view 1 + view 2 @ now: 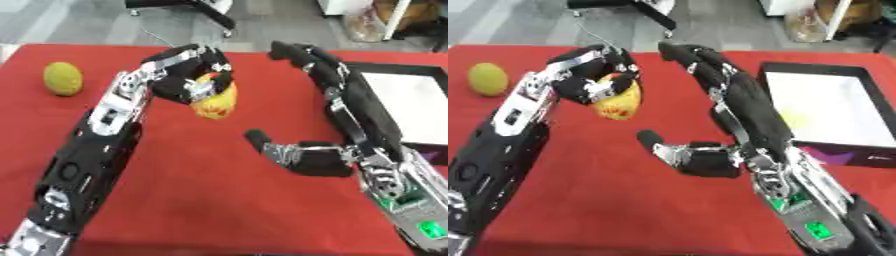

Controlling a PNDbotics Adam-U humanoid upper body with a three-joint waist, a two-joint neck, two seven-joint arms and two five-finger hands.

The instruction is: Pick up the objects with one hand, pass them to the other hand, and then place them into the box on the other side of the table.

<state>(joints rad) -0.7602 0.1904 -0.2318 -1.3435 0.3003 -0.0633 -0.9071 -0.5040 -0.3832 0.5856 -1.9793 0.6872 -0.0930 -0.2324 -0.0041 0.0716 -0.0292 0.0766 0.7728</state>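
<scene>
A yellow-and-red fruit toy was held aloft, clamped in the left hand; the right hand was spread open beside it. For a clean handover, the fruit toy should be lowered squarely into that palm before release; the box lay right.

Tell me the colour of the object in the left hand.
Yellow with red patches, clearest in the right eye view.

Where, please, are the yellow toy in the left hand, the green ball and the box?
yellow toy (619, 106): right eye view, its lower body below the fingers.
green ball (63, 78): left eye view, its middle.
box (815, 69): right eye view, its black far rim.
</scene>
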